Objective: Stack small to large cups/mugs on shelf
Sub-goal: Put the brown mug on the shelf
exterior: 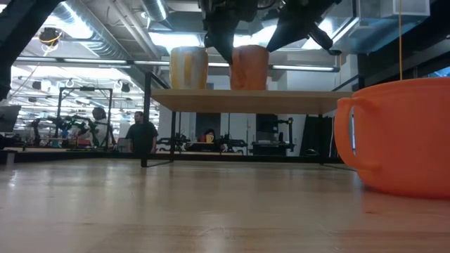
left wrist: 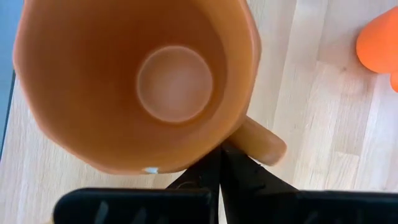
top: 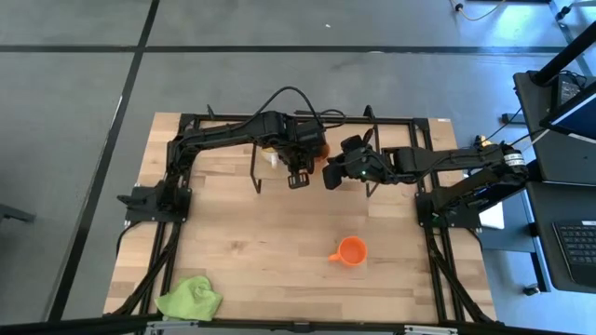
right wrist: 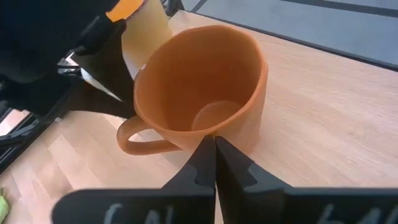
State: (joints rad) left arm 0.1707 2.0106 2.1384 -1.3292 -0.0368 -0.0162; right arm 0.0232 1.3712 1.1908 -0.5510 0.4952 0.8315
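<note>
Left gripper [top: 298,179] is over the shelf [exterior: 246,100], at the rim of the brown mug [exterior: 249,67]. In the left wrist view its fingers [left wrist: 205,177] are pressed together with only a hairline between them. They hold nothing, and the tips sit at the rim right by the handle.

Right gripper [top: 330,177] is at the same mug from the other side. Its fingers [right wrist: 202,165] are also closed tip to tip and empty, with the tips at the near rim. The two grippers are just beside each other above the mug.

Brown mug stands upright on the shelf board, empty, mouth up. White mug [exterior: 188,67] stands upright just beside it on the same board, toward the shelf's left end with a small gap between them. In the low view the left gripper comes down between the two.

Orange mug [top: 351,251] is not on the shelf. It sits upright on the table [top: 270,242], well apart from the shelf, right of middle toward the front edge, handle pointing to the left edge.

Green cloth [top: 191,298] lies crumpled at the front-left corner.

A person [exterior: 143,133] stands in the room behind the table.
</note>
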